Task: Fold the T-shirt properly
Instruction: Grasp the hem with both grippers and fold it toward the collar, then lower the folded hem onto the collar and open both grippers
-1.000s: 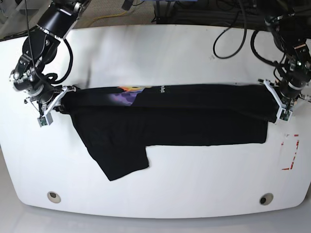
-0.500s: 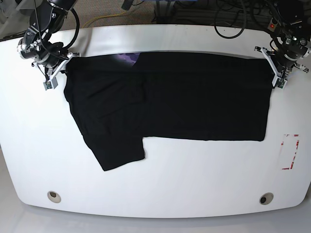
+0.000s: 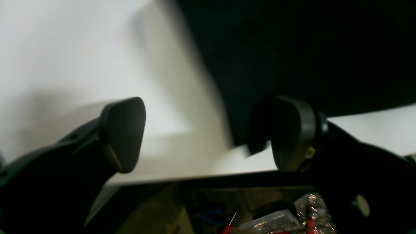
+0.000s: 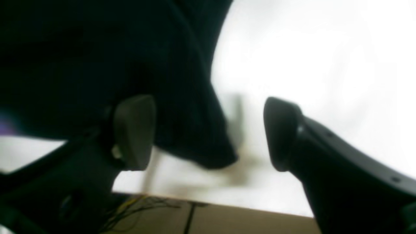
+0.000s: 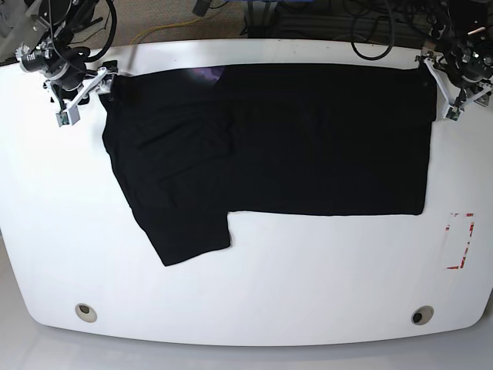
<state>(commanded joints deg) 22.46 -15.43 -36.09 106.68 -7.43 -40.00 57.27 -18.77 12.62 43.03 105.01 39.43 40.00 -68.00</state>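
The black T-shirt [image 5: 308, 146] lies spread flat on the white table [image 5: 269, 301], plain side up, with one sleeve pointing to the front left. A sliver of purple print [image 5: 206, 73] shows at its far edge. My left gripper [image 5: 451, 96] is at the shirt's far right corner. In the left wrist view it [image 3: 204, 133] is open, with the shirt corner [image 3: 292, 48] lying beside one finger [image 3: 289, 130]. My right gripper [image 5: 81, 92] is at the far left corner. In the right wrist view it [image 4: 208, 133] is open, with the cloth corner [image 4: 97, 65] lying loose between the jaws.
A red-and-white marker [image 5: 460, 240] lies near the table's right edge. Two round holes [image 5: 85, 311] [image 5: 421, 315] sit at the front corners. Cables hang behind the far edge [image 5: 370, 31]. Both grippers are close to the table's far edge.
Both grippers moved toward the far edge, pulling the shirt's upper layer back and flat. Both now stand open, with the cloth corners lying on the table.
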